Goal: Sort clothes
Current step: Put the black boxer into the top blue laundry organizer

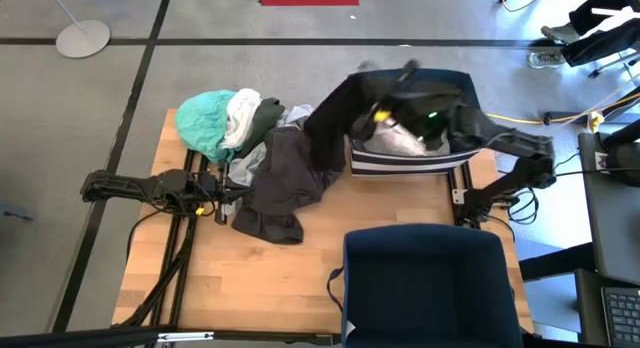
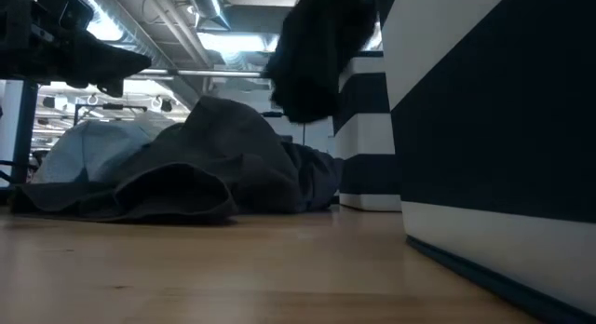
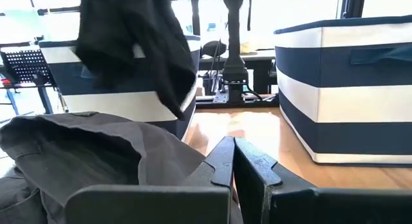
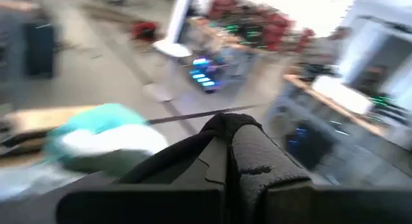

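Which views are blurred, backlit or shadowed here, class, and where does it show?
Right wrist view: motion blur smears the teal garment and the room, while the right gripper, shut on the black garment, stays sharp. Low view: ceiling lights leave the dark grey garment in shadow. Left wrist view: bright windows backlight the striped bin. High view: evenly lit.

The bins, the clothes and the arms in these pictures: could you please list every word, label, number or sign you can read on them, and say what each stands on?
None can be read in any view.
Striped bin: navy and white bands only, no lettering.
Black garment held over the far bin by the right gripper: no label shows.
Dark grey garment beside the left gripper: no print visible.
Right wrist view: too blurred to read.
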